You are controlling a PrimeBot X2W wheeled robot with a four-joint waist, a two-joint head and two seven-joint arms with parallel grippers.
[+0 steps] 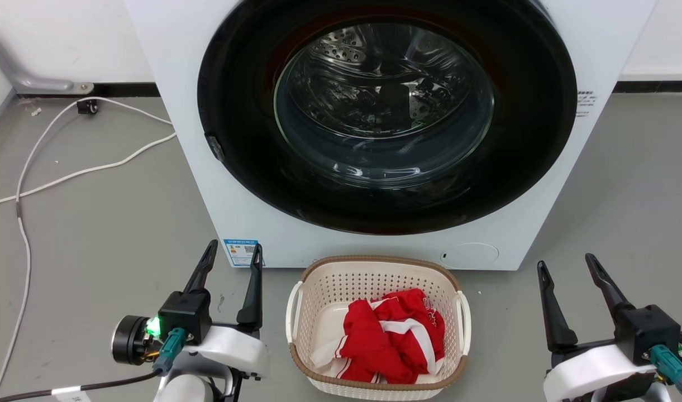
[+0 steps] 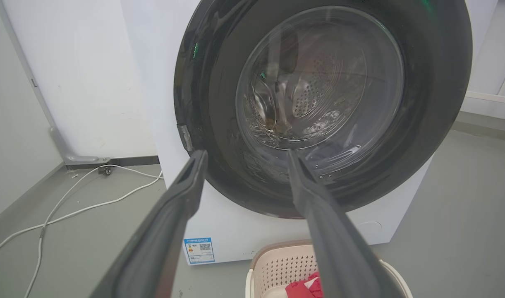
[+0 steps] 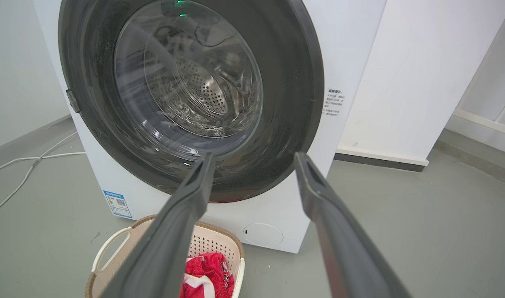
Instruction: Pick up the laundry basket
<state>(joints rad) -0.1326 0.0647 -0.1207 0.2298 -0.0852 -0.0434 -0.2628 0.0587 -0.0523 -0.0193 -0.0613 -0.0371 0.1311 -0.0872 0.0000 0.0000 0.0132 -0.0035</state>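
The grey floor (image 1: 95, 234) is carrying everything here. The white washing machine (image 1: 318, 248) is standing on it, close to the back wall. The laundry basket (image 1: 346, 282) is sitting upright on the floor just in front of the machine, near its lower edge. At the machine's left side, thin white cables (image 1: 117, 163) are lying loosely in curves across the floor, and they are running towards the wall.

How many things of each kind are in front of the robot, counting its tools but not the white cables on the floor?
washing machine: 1
laundry basket: 1
heap of red-and-white clothing, inside the basket: 1
tools, both open: 2 (left tool, right tool)
Total: 5
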